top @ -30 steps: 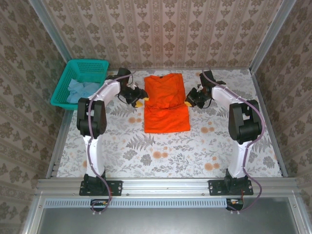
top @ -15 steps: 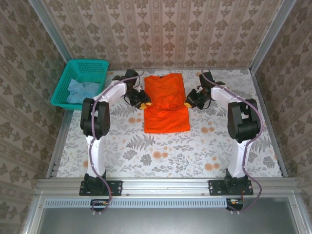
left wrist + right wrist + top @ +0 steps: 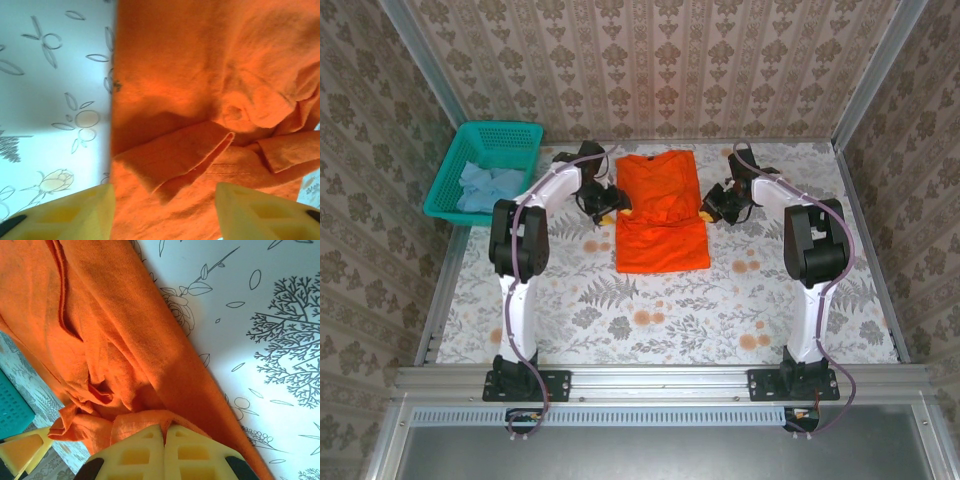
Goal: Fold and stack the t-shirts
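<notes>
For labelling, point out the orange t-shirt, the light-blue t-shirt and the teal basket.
orange t-shirt (image 3: pixel 662 242), top external view, lower body panel.
light-blue t-shirt (image 3: pixel 486 186), top external view, crumpled middle.
teal basket (image 3: pixel 505 142), top external view, far wall.

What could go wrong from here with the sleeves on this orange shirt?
1. The right gripper looks shut on bunched cloth of the orange shirt, while the left gripper is open. Pulling from one side alone could drag the shirt askew.
2. The left gripper's open jaws straddle a loose sleeve flap. Closing there may catch several layers and crumple the fold.
</notes>
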